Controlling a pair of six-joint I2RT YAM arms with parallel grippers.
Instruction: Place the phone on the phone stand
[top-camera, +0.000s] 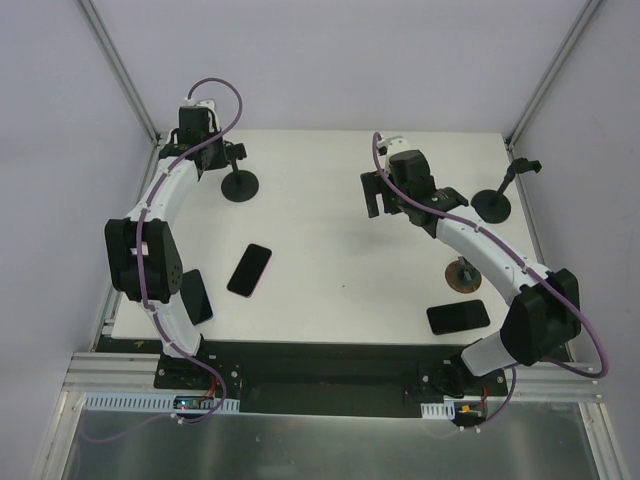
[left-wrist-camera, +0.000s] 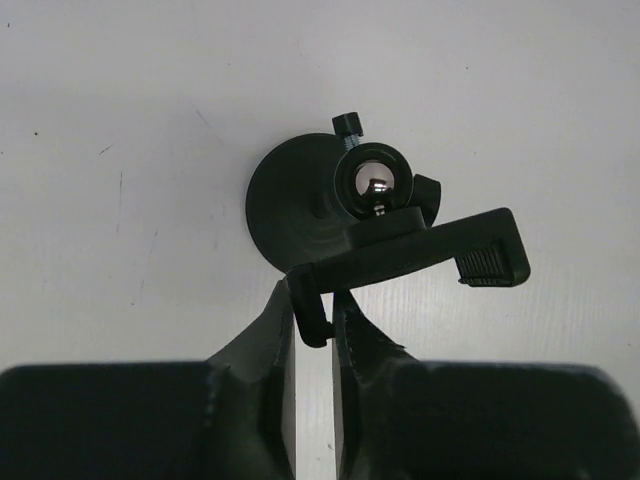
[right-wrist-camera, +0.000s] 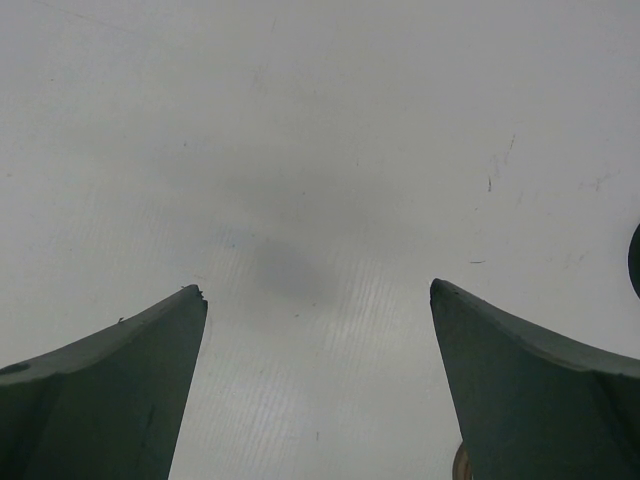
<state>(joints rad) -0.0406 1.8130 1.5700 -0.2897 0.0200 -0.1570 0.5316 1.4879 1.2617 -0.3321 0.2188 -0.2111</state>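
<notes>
A black phone stand with a round base and a ball joint stands at the far left of the table. My left gripper is shut on the hooked end of its clamp bar. In the top view the left gripper sits just above that phone stand. A black phone lies flat near the table's middle left, apart from both grippers. My right gripper hangs open over bare table, and the right wrist view shows nothing between the right gripper's fingers.
A second phone lies partly under the left arm, and a third near the front right. Another stand is at the right edge, with a small brown round object in front of it.
</notes>
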